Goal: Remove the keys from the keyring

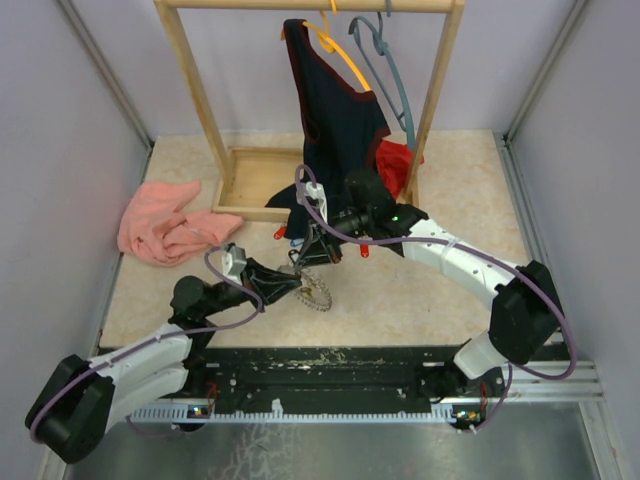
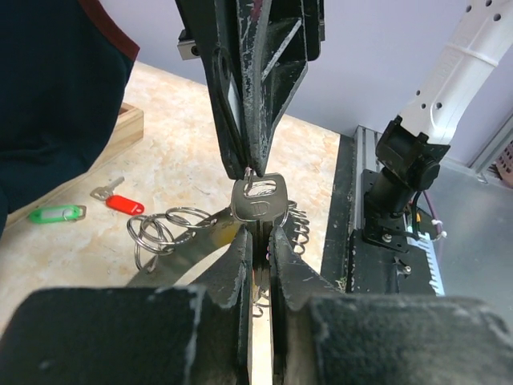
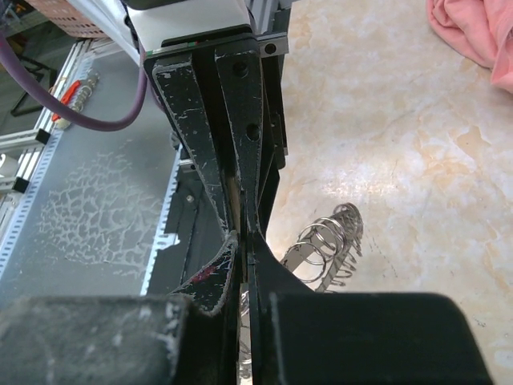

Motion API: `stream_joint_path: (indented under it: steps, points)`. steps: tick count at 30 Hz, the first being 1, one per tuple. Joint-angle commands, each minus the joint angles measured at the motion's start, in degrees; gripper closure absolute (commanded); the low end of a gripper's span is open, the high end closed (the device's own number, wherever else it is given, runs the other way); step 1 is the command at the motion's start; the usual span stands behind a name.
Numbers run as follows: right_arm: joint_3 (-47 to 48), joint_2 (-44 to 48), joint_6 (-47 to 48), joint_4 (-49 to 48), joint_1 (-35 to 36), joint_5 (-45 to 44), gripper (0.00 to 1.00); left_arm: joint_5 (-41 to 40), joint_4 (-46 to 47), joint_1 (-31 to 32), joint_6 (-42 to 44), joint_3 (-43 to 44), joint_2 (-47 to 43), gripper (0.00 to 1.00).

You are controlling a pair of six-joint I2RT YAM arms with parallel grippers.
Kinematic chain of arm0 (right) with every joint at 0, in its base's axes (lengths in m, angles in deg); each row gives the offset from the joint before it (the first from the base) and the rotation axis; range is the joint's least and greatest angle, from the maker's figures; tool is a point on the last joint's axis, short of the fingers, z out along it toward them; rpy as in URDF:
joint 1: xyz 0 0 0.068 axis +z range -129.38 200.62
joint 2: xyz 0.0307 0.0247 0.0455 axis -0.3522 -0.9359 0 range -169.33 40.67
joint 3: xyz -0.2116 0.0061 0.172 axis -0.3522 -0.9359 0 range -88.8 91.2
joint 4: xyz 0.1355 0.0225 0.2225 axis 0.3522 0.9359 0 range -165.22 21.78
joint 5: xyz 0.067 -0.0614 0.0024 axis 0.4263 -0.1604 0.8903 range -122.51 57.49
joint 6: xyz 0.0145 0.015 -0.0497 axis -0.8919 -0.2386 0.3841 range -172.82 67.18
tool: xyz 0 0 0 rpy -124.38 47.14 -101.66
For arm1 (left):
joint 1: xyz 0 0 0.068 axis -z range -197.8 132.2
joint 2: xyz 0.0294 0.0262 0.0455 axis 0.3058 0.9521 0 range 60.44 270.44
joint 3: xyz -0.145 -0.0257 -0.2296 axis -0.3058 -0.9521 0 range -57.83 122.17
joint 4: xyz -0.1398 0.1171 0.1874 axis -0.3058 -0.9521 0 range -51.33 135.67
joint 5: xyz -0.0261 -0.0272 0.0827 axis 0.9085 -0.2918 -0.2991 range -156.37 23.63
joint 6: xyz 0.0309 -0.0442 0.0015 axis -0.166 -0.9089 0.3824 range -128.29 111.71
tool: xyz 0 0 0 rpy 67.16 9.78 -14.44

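STATE: left gripper (image 2: 258, 241) narrow, apparently clamped on blade of silver key (image 2: 258, 204); right gripper (image 2: 249, 171) pinched shut on wire loop (image 2: 255, 184) at key head | LOCATION: keyring (image 1: 313, 292) over tabletop (image 2: 188, 156), between 2 grippers | HANDLING: light, stiff, slippery metal; best held flat across key head.

Pink cloth (image 1: 160, 230), wooden rack (image 1: 194, 95), dark garment (image 1: 335, 110), orange hanger (image 1: 341, 52), red cloth (image 1: 393, 160)

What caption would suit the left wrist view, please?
Left tool grips a silver key, right tool meeting its head, at the keyring; red-tagged key and green-tagged key lie apart.
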Motion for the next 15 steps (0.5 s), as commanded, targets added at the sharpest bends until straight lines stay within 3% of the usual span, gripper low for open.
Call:
stream_joint_path:
  steps: [1, 15]
  points:
    - [1.5, 2.8, 2.8, -0.7, -0.4, -1.4, 1.0, 0.7, -2.5, 0.3, -4.5, 0.3, -1.2, 1.0]
    - [0.9, 1.6, 9.5, 2.0, -0.4, -7.6, 1.0, 0.4, -17.0, 0.1, -12.1, 3.8, -1.1, 1.0]
